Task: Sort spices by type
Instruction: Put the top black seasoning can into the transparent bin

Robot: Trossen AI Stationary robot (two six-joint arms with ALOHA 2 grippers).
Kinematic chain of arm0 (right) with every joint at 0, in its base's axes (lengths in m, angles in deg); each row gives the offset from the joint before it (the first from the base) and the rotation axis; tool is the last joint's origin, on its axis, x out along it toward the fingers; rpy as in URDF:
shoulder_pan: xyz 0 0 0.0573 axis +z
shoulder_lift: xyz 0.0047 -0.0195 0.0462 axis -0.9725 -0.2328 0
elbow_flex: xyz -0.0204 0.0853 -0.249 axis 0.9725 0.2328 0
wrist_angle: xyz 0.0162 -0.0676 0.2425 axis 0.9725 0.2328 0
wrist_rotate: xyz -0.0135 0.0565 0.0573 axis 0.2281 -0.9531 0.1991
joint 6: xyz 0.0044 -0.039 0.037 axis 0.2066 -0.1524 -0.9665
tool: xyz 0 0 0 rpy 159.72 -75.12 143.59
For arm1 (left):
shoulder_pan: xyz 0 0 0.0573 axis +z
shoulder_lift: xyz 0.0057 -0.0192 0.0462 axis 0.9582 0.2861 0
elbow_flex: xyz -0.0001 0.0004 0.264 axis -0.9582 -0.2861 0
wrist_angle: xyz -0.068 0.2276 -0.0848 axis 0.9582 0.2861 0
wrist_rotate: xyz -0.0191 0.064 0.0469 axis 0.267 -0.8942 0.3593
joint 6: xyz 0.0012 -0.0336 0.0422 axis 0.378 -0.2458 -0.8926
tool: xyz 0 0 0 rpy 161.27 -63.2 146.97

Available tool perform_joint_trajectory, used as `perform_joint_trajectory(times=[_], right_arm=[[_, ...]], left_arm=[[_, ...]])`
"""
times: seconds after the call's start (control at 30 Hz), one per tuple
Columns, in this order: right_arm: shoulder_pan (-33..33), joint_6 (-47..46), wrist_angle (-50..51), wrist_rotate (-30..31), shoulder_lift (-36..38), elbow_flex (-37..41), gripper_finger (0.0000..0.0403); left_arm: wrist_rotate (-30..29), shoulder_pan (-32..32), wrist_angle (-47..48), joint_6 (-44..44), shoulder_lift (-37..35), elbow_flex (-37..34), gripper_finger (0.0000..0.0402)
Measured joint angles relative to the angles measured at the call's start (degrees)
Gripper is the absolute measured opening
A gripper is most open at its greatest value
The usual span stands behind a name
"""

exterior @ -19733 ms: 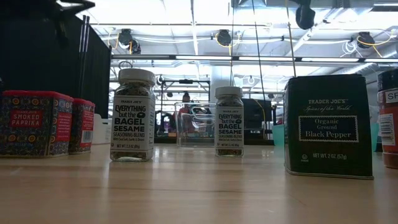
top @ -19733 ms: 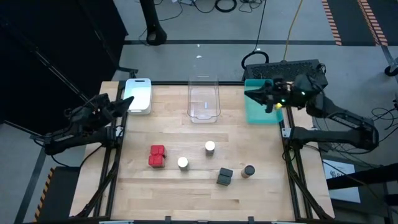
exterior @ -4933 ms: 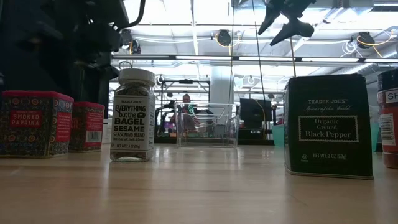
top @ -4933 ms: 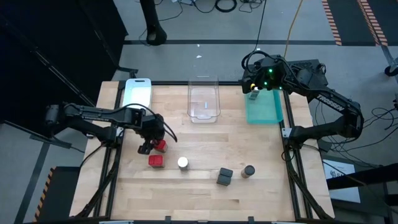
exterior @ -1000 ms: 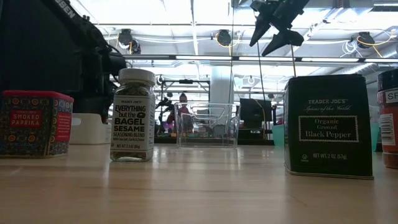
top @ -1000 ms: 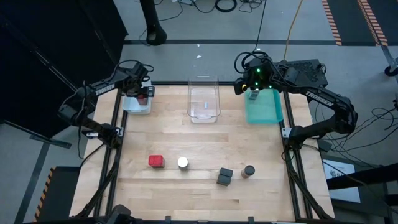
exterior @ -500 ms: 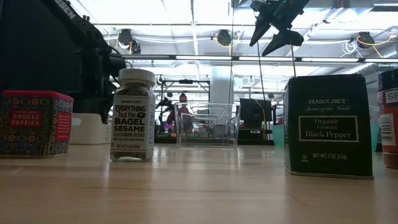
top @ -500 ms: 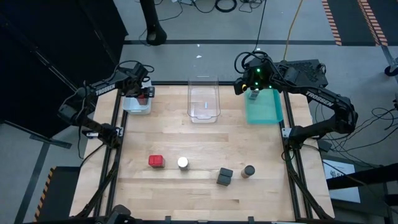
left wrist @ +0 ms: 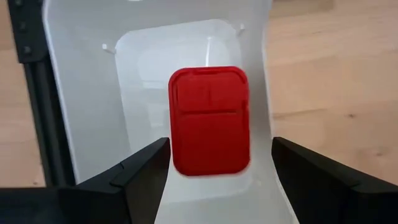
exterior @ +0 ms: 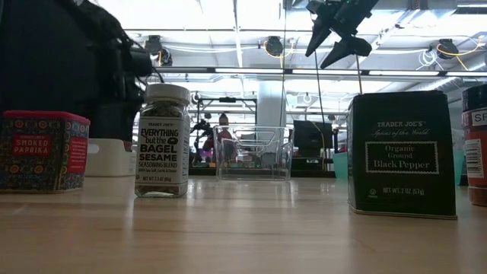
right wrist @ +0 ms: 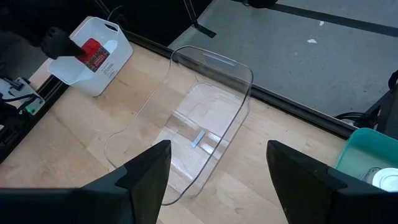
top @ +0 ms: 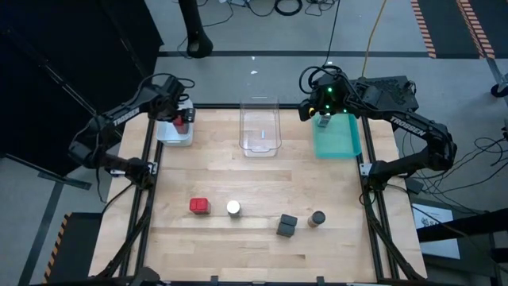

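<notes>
Left end effector (top: 181, 119) over white tray (top: 169, 137) at desk's far-left corner, red tin (top: 180, 125) in it. Right end effector (top: 321, 119) above teal tray (top: 337, 141).

Low view: red tin (exterior: 42, 151), jar (exterior: 163, 140), black tin (exterior: 402, 154) on desk (exterior: 243, 228).

Left wrist: fingers (left wrist: 130, 180) spread wide, clear of the tin.

Right wrist: fingers (right wrist: 146, 171) spread, empty; white cap (right wrist: 384, 177) in teal tray.

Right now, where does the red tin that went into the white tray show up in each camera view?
High view: red tin in the white tray at the table's far left corner, beneath the left gripper.
Low view: not visible; the dark arm and the tray wall hide it.
Left wrist view: centre, lying in the tray.
Right wrist view: upper left, in the tray.
Shared landmark: the white tray.
</notes>
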Motion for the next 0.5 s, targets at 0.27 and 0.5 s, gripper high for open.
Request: perform_joint_trajectory(times=[0.27,0.5], right_arm=[[0.0,0.0,0.0,-0.1,0.0,0.0,0.0247],[0.1,-0.3,-0.7,-1.8,0.0,0.0,0.0247]], left_arm=[[1.5,-3.6,8.8,0.2,-7.2,2.6,0.0288],[8.1,-13.1,6.5,0.2,-15.6,4.1,0.0288]])
